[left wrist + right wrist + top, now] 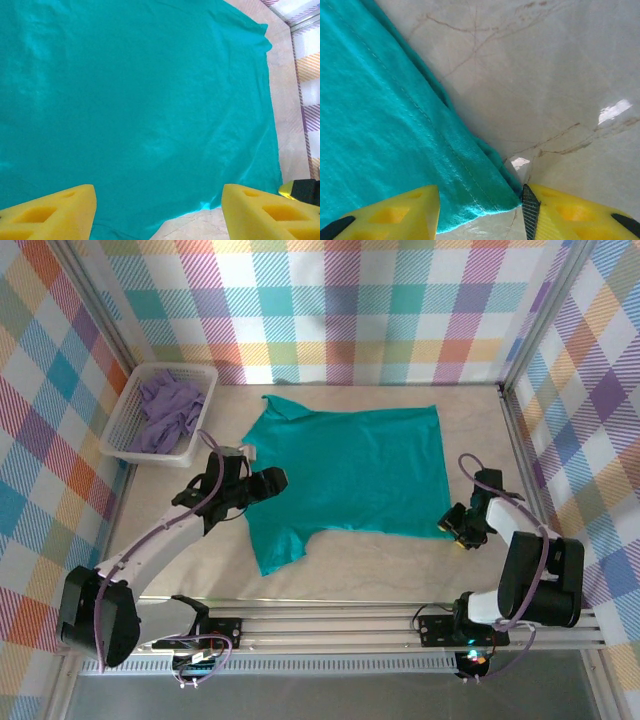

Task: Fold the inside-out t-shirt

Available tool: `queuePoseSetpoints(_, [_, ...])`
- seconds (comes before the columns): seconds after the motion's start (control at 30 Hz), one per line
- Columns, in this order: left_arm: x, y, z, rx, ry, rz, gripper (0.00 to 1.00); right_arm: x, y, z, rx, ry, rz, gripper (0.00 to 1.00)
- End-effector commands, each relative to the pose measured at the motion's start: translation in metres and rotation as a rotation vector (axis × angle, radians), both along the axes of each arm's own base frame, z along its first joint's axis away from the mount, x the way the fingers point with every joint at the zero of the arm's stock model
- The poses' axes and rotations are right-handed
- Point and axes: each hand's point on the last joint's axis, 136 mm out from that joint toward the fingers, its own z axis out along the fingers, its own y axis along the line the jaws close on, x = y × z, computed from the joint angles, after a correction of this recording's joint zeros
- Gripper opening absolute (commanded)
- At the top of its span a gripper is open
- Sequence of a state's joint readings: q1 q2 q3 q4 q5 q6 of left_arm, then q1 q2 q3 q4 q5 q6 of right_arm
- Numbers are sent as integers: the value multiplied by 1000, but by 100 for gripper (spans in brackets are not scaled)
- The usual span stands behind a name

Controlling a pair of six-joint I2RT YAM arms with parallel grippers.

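**While the shirt lies flat, both grippers sit at its edges**

As the top view shows, the shirt (pixel 350 465) lies spread out on the table (pixel 380 570), in the middle of the frame. It is teal all over. One bit of it sticks out to the upper left and another to the lower left.

The left gripper (pixel 268 480) is at the left edge of the shirt, between those two bits. In the left wrist view its yellow fingers (pixel 55 210) sit far apart in the two bottom corners, with flat teal cloth below them. It holds nothing.

The right gripper (pixel 458 525) is at the lower right corner of the shirt. In the right wrist view, that corner, with its stitched hem, pokes down between the two yellow fingers (pixel 570 215). The tip of the corner touches the right-hand finger. The fingers are partly open and do not pinch the cloth.

A white basket (pixel 125 425) sits in the upper left of the top view, apart from the shirt. Purple cloth (pixel 170 410) lies in it.
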State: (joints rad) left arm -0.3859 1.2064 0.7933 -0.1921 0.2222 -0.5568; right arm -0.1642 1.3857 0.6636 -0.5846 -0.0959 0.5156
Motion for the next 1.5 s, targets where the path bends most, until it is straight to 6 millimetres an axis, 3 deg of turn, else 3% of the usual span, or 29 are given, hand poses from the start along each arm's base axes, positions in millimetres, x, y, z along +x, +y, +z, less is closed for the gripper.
queuePoseSetpoints(0.0, [-9,2,-7,34,20,-16,67,9,4,3,37,-18,-25,46])
queuePoseSetpoints(0.2, [-19,5,-13,49,43,-26,67,10,5,-2,49,-18,-37,36])
queuePoseSetpoints(0.37, [-46,26,-41,137,140,0,67,17,5,4,45,-58,-32,23])
queuePoseSetpoints(0.57, [-92,52,-79,252,285,24,67,28,2,12,28,-105,3,8])
queuePoseSetpoints(0.77, [-124,56,-101,311,373,13,67,33,8,19,55,-150,33,1])
queuePoseSetpoints(0.93, [-141,44,-115,341,432,-47,63,34,10,27,55,-187,56,0])
queuePoseSetpoints(1.1, [-153,31,-125,350,484,-110,50,34,12,29,57,-198,71,0])
queuePoseSetpoints(1.47, [-166,39,-138,463,515,-108,44,34,14,31,67,-206,84,0])
